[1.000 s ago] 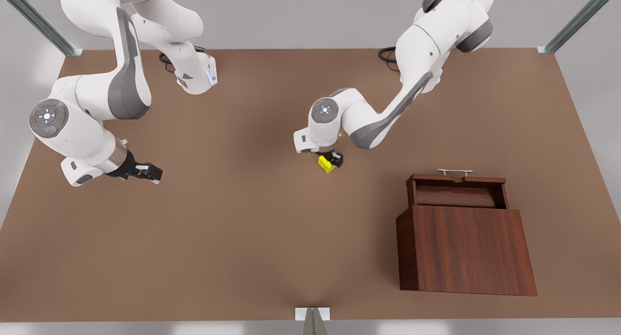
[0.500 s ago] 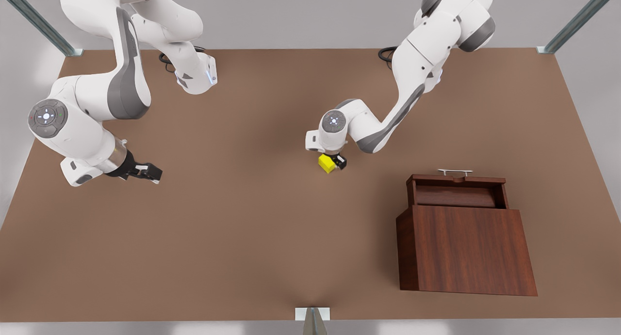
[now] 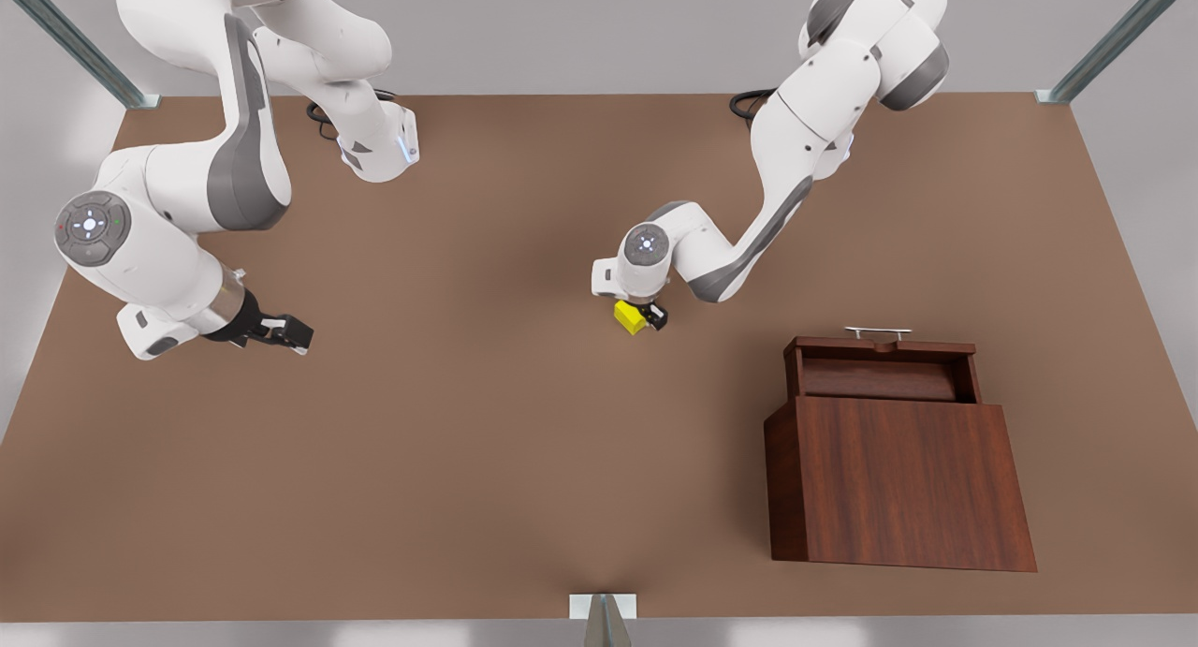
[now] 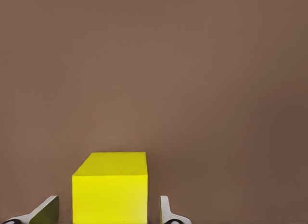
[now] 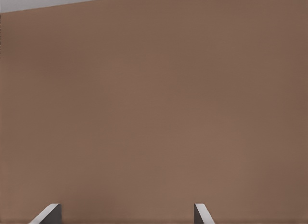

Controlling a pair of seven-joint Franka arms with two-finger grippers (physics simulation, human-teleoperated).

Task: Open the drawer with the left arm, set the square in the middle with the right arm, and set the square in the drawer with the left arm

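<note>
Two pincers | left pincer (image 3: 646, 320) lower now, spread astride square (image 3: 631, 317) | right pincer (image 3: 298, 334) unmoved, spread

the small bright yellow cube (image 3: 631, 317) sits mid-table on the flat brown tabletop (image 3: 487, 460), the left gripper (image 3: 646, 314) straddling it, a gap showing between each fingertip (image 4: 166, 210) and the cube's sides. bare surface lies between it and the pulled-out dark reddish-brown wooden drawer (image 3: 880, 366), whose tray gapes upward. the right gripper (image 3: 281, 331) hangs spread over bare table, well apart.
</note>
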